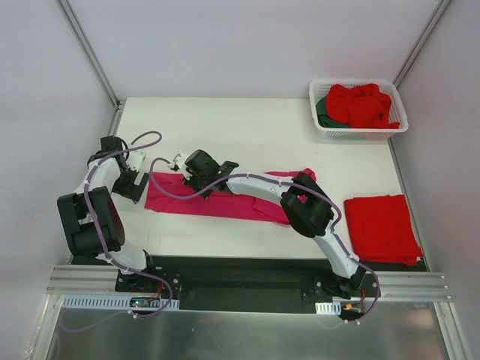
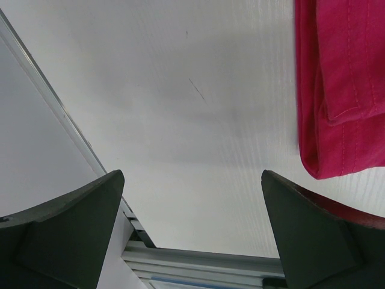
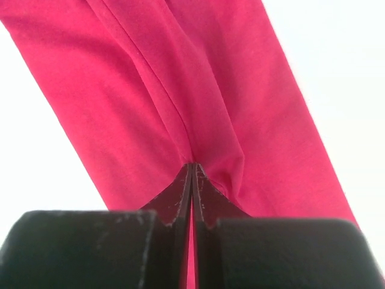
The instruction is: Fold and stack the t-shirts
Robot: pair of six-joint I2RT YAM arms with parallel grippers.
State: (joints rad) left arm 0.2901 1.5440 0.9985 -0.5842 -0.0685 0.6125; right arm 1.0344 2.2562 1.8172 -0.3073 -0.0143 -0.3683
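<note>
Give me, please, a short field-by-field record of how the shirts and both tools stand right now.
magenta t-shirt: folded into a long strip across the middle of the table
right tool: shut, pinching the magenta t-shirt
left tool: open, empty, over bare table beside the strip's left end
folded red t-shirt: flat near the table's right edge
basket: far right corner, holding crumpled red cloth over dark green cloth

Our flat white table (image 1: pixel 247 127) bears a long folded magenta-pink cloth t-shirt (image 1: pixel 225 204), pinched in the right gripper's (image 3: pixel 192 167) jaws and just beside the left gripper's (image 2: pixel 191 174). A folded bright red cloth t-shirt (image 1: pixel 381 227) and a white slotted plastic basket (image 1: pixel 358 133) lie well right of both.
</note>
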